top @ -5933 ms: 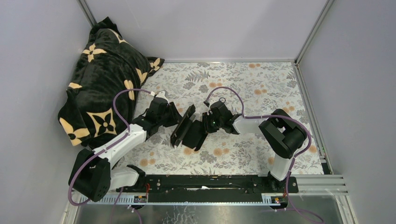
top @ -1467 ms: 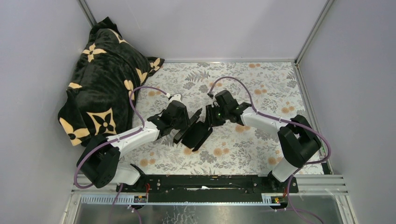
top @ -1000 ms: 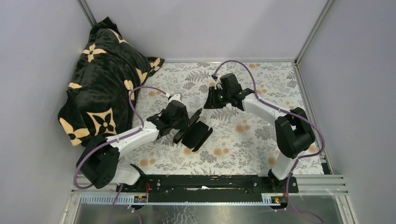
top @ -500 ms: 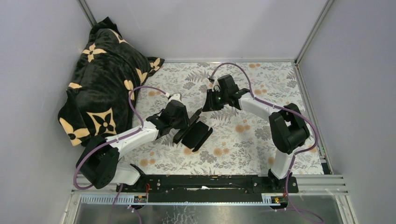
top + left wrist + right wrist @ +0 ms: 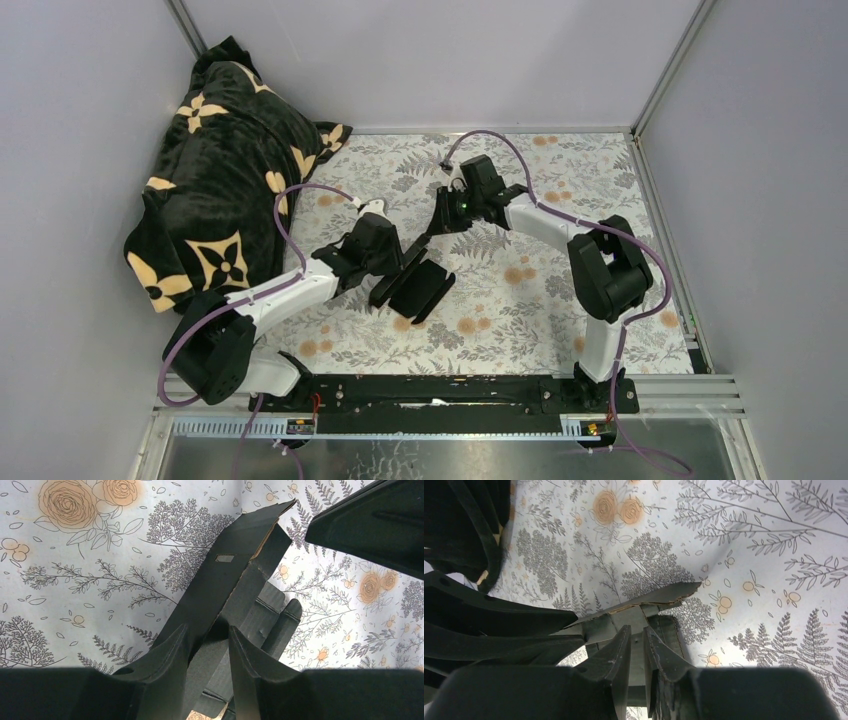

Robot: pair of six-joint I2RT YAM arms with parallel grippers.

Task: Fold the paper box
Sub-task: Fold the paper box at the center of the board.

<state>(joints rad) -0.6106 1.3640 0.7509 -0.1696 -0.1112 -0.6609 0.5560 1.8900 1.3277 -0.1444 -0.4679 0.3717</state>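
The paper box (image 5: 424, 286) is a black creased card sheet, partly folded, lying mid-table on the floral mat. One long panel (image 5: 225, 580) stands up from it. My left gripper (image 5: 397, 267) comes in from the left and is shut on the base of that panel, one finger (image 5: 167, 655) on each face. My right gripper (image 5: 436, 222) reaches in from the far right. Its tips (image 5: 636, 628) are at the upper end of the same panel (image 5: 624, 616). Its jaws stand a narrow gap apart and I see no card pinched between them.
A black plush blanket (image 5: 220, 190) with cream flowers is heaped at the back left against the wall. Grey walls close in the left, back and right sides. A black rail (image 5: 450, 395) carrying the arm bases runs along the near edge.
My right gripper has risen and moved toward the far side, and its jaws have narrowed. The left gripper and the box have stayed put.
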